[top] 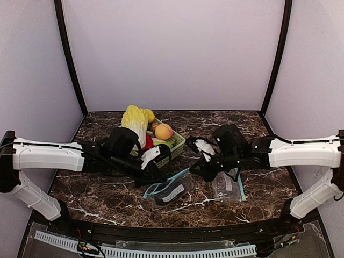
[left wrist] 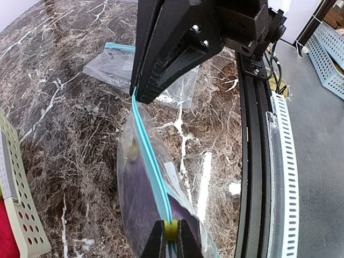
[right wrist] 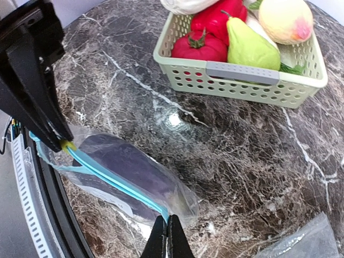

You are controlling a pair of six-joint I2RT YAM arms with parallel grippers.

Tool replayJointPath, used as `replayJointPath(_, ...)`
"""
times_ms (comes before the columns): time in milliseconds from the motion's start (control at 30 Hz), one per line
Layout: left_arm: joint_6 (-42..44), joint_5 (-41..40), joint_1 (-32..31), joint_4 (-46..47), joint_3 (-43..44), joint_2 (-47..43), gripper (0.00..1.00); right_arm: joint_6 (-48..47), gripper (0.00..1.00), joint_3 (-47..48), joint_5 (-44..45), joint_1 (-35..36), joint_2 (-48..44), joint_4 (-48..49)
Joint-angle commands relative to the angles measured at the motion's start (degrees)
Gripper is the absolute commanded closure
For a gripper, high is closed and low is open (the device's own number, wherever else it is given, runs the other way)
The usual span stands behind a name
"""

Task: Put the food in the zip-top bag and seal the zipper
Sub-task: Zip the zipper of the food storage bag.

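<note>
A clear zip-top bag (top: 171, 191) with a blue zipper (right wrist: 115, 180) lies at the table's front middle, with the dark purple eggplant (right wrist: 126, 161) inside it. My left gripper (left wrist: 171, 236) is shut on the yellow slider (left wrist: 171, 230) at one end of the zipper. My right gripper (right wrist: 167, 236) is shut on the zipper's other end. The zipper is stretched taut between them, and one blue band bows away near the slider (right wrist: 67, 144). The peach (right wrist: 285, 19) and the green fruit (right wrist: 250, 48) lie in the basket (right wrist: 242, 72).
The pale green basket (top: 177, 144) stands behind the grippers and also holds red peppers (right wrist: 201, 45) and a yellow-white cabbage (top: 135, 121). A second, empty clear bag (top: 228, 185) lies to the right of the held bag. The table's black front edge (left wrist: 252, 161) is close by.
</note>
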Motion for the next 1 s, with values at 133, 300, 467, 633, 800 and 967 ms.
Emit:
replayJointPath(133,-1.22,0.32,-0.14,-5.51,-2.78,-2.24,0.99,3.59,1.00,1.96,13.90,-2.54,-0.64,-4.85)
replayJointPath(300,-1.91,0.58,-0.08,-5.42,-3.24,-2.42,0.99,4.90,1.00,2.83,17.14,-3.02,0.01,-6.45)
replayJointPath(467,-2.26,0.45,-0.07,-5.29,-3.76,-2.84,0.99,6.26,1.00,3.73,20.03,-3.50,1.29,-7.98)
replayJointPath(633,-2.61,0.29,-0.08,-5.29,-4.28,-3.18,0.99,7.60,1.00,4.37,21.54,-4.64,2.60,-9.45)
replayJointPath(800,-2.93,-0.25,-0.08,-5.16,-4.81,-3.74,0.99,8.32,1.00,4.25,21.87,-5.64,3.32,-9.87)
replayJointPath(967,-4.61,0.64,-0.07,-3.60,-5.01,-4.27,0.99,3.32,1.00,3.73,10.67,-5.76,2.33,-6.58)
